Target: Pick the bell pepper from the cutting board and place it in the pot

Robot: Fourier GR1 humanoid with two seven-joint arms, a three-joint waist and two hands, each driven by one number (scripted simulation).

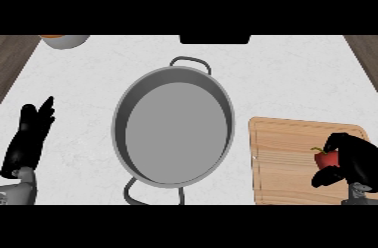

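Fingers [347, 142] of the right hand [354, 159] curl over the bell pepper [325, 159] from above and from its right, while the thumb comes in underneath, so the hand closes round it. Only the pepper's left side shows between fingers and thumb. It sits over the right part of the cutting board [284, 162], which lies just right of the pot [174, 127]; whether it touches the wood cannot be told.

Nothing is in the pot: its grey floor is bare, with a loop handle at the far rim and another at the near rim.

Red and glossy, the pepper has a short green stem at its top left.

Well left of the pot, the left hand [29, 137] rests with straight fingers pointing up.
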